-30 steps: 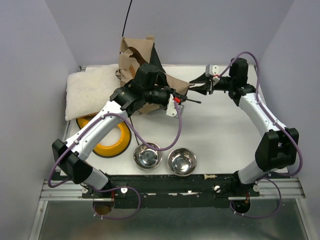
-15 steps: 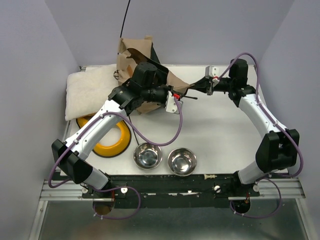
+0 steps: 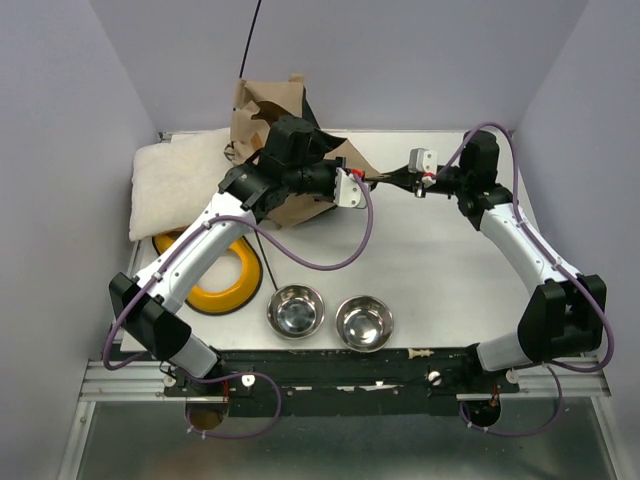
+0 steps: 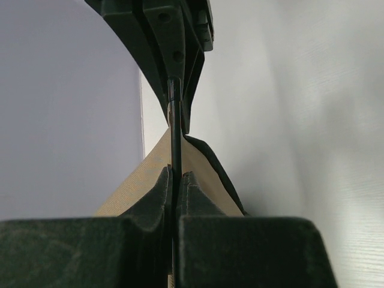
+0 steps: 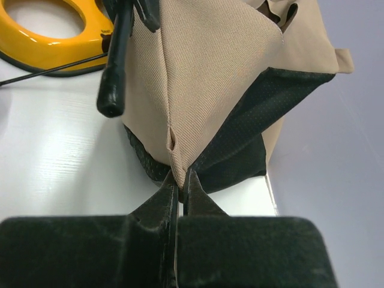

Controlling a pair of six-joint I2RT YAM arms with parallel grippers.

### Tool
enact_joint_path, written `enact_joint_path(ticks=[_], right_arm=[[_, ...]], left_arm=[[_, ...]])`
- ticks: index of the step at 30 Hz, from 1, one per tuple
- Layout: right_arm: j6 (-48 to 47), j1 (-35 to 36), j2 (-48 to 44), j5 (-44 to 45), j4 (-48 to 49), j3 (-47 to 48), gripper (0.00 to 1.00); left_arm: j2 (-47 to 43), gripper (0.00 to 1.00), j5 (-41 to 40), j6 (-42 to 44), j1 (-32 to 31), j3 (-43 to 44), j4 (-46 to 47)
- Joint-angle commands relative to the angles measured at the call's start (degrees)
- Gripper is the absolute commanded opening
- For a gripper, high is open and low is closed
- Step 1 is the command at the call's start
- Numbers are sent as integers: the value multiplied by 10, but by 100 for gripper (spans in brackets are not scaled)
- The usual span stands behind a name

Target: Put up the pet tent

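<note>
The tan pet tent point(image 3: 268, 108) with black trim stands crumpled at the back of the table. Its front corner stretches right to my right gripper point(image 3: 393, 180), which is shut on the tan fabric tip point(image 5: 179, 170). My left gripper point(image 3: 370, 181) is shut on a thin black pole point(image 4: 175, 141) and meets the right gripper tip to tip. In the left wrist view the pole runs from my jaws up into the right gripper's fingers point(image 4: 180, 54), over the tent fabric point(image 4: 147, 177). In the right wrist view the tent point(image 5: 210, 72) fills the middle, and the end of a black pole hangs beside it.
A cream fluffy cushion point(image 3: 180, 178) lies at the back left, with a yellow ring point(image 3: 222, 280) in front of it. Two steel bowls point(image 3: 295, 311) point(image 3: 363, 323) sit near the front edge. Another black pole point(image 3: 254, 38) sticks up behind the tent.
My left gripper has moved back with the pole, up to the tent corner. My right gripper has closed on that corner, so the two now meet.
</note>
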Motion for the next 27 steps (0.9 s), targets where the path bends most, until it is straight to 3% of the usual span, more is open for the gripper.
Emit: enact_joint_path(ticks=[1, 10, 18, 27], right_arm=[[-7, -1, -22, 23, 36, -15, 1], [-4, -1, -28, 25, 36, -18, 1], [-20, 0, -35, 35, 35, -33, 1], [-30, 0, -40, 38, 36, -36, 1]], left_arm=[[20, 0, -91, -8, 23, 15, -43], [36, 0, -134, 16, 30, 18, -79], [28, 0, -102, -4, 54, 23, -75], [41, 0, -125, -1, 59, 33, -88]])
